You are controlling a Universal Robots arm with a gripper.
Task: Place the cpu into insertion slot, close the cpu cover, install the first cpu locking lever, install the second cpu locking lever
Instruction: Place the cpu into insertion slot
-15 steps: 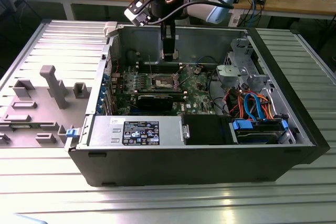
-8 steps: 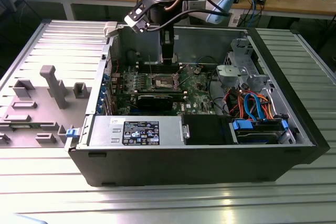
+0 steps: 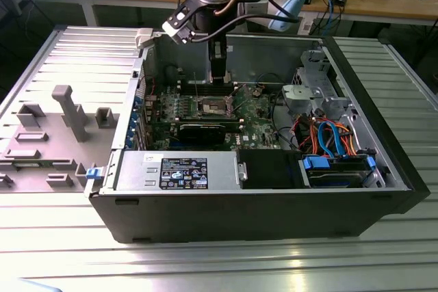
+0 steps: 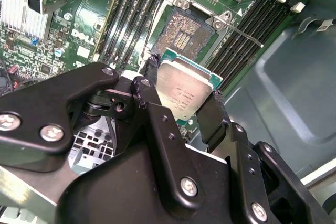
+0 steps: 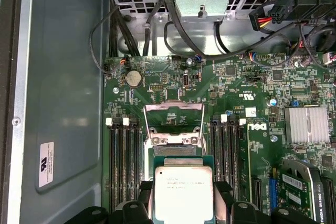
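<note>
The claw (image 4: pixel 181 92) grips the cpu (image 5: pixel 184 192) by two opposite edges and holds it above the motherboard (image 5: pixel 247 87), close to the insertion slot (image 4: pixel 184 35). The slot is bare and the cpu cover (image 5: pixel 173 108) stands open. I judge no step is finished: placing, cover and both levers are left.

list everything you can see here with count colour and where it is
case: one, dark grey, open
circuit board: one, green, inside the case
insertion slot: one, dark centre, on the circuit board, empty
cpu cover: one, silver, swung open
cpu: one, silver-grey top, held close to the insertion slot, unseated
memory slots: two banks, black, flanking the insertion slot
heatsink: one, silver, on the circuit board
cables: several, orange and blue, case's end at the exterior view's right
gripper: one, black, shut on the cpu
</note>
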